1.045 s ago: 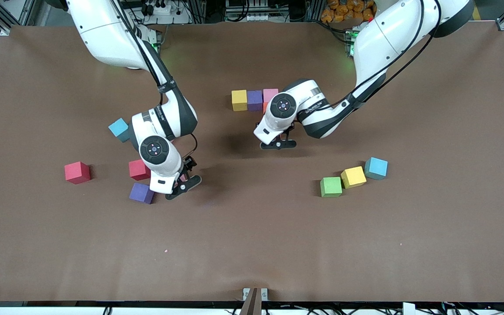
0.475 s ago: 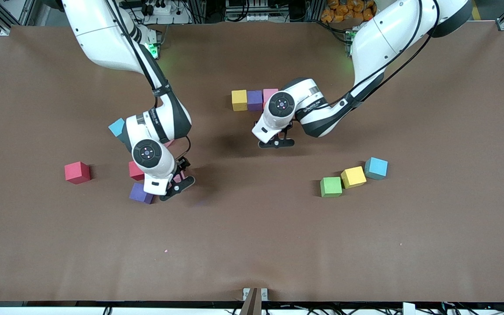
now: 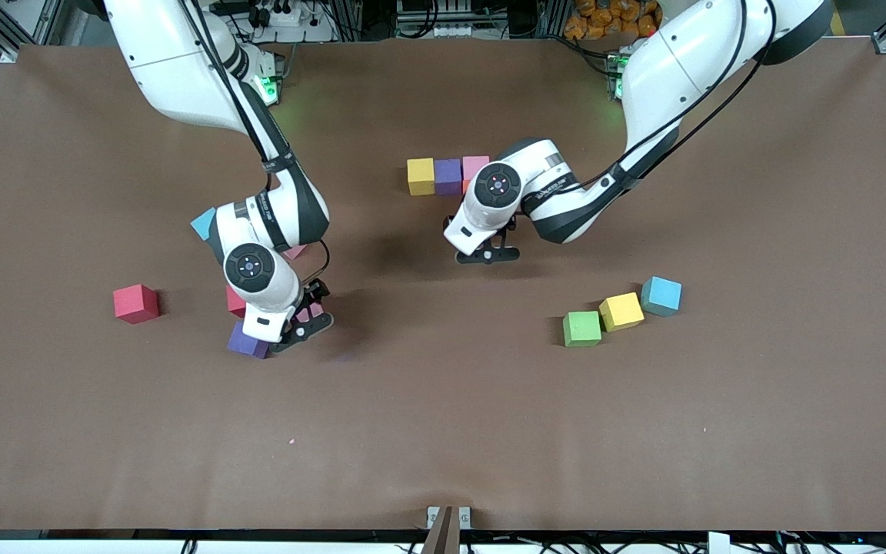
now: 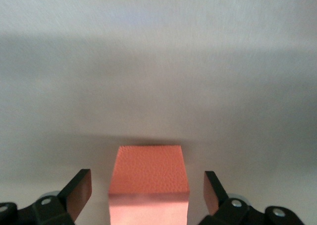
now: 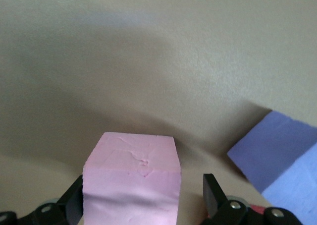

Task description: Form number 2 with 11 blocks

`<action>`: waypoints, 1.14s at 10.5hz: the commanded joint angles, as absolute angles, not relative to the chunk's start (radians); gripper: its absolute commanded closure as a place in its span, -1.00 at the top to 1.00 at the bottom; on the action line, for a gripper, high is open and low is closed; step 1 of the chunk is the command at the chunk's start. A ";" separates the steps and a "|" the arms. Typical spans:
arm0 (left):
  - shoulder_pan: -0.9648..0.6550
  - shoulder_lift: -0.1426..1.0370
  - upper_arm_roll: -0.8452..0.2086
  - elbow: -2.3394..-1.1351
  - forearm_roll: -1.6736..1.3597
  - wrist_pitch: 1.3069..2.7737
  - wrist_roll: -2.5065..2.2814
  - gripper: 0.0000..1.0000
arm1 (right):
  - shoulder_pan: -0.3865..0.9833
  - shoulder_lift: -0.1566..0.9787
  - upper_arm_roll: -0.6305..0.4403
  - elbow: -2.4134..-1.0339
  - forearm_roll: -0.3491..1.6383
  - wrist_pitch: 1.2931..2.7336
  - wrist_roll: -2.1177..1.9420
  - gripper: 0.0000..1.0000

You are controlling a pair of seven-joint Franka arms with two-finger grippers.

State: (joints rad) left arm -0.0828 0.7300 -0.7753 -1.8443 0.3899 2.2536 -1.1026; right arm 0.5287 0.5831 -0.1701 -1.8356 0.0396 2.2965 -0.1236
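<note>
Right arm first: its wrist has slid a touch toward its own end of the table and lower in the front view since a second ago. The right gripper point(image 3: 306, 319) now sits low at the cluster in the middle-lower part of that view. Its jaws are wide around a pink foam cube point(image 5: 131, 178), which rests on the brown table point(image 3: 443, 431). One finger is close to the cube's side and there is a clear gap at the other. A purple foam cube point(image 3: 248, 341) lies just beside it. A red foam cube point(image 3: 234, 302) and a light blue foam cube point(image 3: 203, 223) peek out from under the arm. Another red cube point(image 3: 135, 302) sits well apart toward the right arm's end.

Left gripper point(image 3: 487, 254) has barely shifted, near the centre of the front view. Its jaws are spread, with an orange foam cube point(image 4: 148, 178) between them and a gap on each side.

Number 2 so far: a row of yellow point(image 3: 421, 176), purple point(image 3: 448, 176) and pink point(image 3: 476, 165) cubes touching in the upper middle.

Lower, toward the left arm's end, green point(image 3: 581, 328), yellow point(image 3: 621, 312) and light blue point(image 3: 661, 295) cubes form a diagonal line.
</note>
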 commanded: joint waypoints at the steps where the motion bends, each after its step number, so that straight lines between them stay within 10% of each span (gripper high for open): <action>1: -0.040 0.611 -0.776 -1.859 0.322 2.194 -1.098 1.00 | 0.522 0.526 -0.158 -1.897 0.040 2.310 -0.074 1.00; 9: 0.134 0.598 -0.750 -1.666 0.337 2.118 -1.016 1.00 | 0.518 0.528 -0.153 -1.914 0.100 2.362 -0.072 1.00; 12: 0.132 0.627 -0.680 -1.568 0.331 2.118 -0.824 1.00 | 0.522 0.529 -0.155 -1.916 0.100 2.362 -0.084 -0.35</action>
State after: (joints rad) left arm 0.1460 0.5948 -0.7064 -1.6340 0.3236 2.1454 -0.8917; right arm 0.5289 0.5558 -0.1654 -1.8845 0.0909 2.3491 -0.0823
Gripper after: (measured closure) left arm 0.000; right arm 0.295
